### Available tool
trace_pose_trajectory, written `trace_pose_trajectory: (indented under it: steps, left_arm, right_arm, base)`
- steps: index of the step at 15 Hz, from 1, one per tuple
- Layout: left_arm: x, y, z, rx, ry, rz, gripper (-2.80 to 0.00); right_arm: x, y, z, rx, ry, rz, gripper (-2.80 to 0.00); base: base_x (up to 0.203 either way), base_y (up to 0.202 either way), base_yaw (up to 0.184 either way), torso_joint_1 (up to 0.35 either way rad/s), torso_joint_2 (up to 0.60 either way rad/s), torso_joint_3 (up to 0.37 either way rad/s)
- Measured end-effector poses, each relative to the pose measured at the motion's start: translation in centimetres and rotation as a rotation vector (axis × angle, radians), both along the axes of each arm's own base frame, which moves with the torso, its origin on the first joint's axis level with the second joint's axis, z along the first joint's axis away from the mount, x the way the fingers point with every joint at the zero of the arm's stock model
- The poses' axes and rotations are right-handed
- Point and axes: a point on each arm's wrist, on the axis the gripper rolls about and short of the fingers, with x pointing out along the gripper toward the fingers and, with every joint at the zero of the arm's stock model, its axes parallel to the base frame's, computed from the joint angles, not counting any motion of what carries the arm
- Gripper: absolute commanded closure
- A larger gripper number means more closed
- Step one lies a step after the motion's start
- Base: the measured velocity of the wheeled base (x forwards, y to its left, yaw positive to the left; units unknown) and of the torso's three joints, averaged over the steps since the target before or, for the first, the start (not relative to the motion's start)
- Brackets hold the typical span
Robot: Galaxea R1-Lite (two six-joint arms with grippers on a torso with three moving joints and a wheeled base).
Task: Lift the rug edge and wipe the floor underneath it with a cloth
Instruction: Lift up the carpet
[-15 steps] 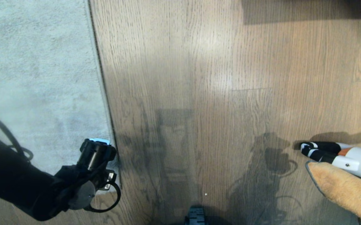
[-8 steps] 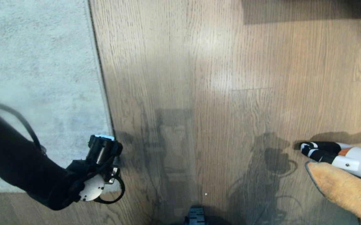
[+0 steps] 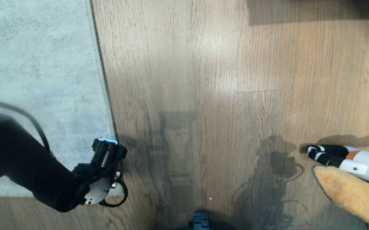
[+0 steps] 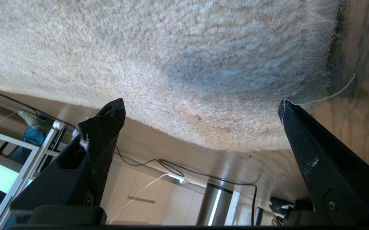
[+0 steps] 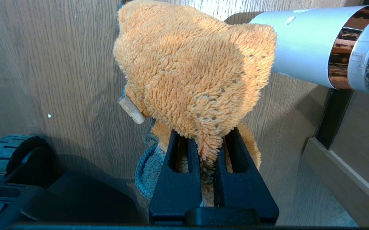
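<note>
Task progress: early; the rug edge [image 3: 103, 80] lies flat on the floor [image 3: 219, 80]. Judged not yet lifted, and no wiping beneath it is evident.
Done: cloth [image 5: 197, 73] is already secured in the right end effector [image 5: 208, 143].
Left to do: grip and raise the rug corner, wipe the exposed floor, lower the rug.
Left end effector [image 4: 200, 108]: fingers spread wide, empty, straddling the rug's near corner at 8 o'clock in the head view.
Right end effector state: clamped narrow on the cloth, at 4 o'clock in the head view, well apart from the rug.
Rug edge location: runs from 11 o'clock down to 8 o'clock in the head view.
Containers: none visible.
Nearby item: white cylindrical appliance [image 5: 302, 48] just beside the cloth.
</note>
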Motion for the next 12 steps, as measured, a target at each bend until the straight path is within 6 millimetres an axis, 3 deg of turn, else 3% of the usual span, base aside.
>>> trace_pose_trajectory:
  steps: [12]
  left_arm:
    - [1.4,-0.8,0.0,0.002,-0.026,0.000,-2.80]
  right_arm:
    - [0.0,0.0,0.0,0.000,0.000,0.000,0.00]
  base:
    - [0.000,0.000,0.000,0.000,0.00,0.000]
